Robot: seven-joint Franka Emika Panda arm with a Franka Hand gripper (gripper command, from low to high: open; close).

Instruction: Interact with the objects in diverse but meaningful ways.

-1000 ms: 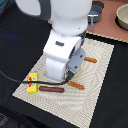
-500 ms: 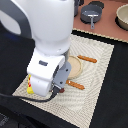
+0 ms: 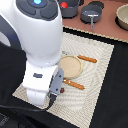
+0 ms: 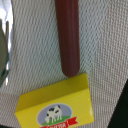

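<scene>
Beside yellow block (image 4: 56, 104), brown sausage stick (image 4: 68, 35)

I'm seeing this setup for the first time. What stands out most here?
The big white robot arm dominates the exterior view's left, bent low over the placemat and hiding what lies beneath it. The wrist view fills with a yellow block bearing a cow picture and a brown sausage stick whose end nearly meets it.
</scene>
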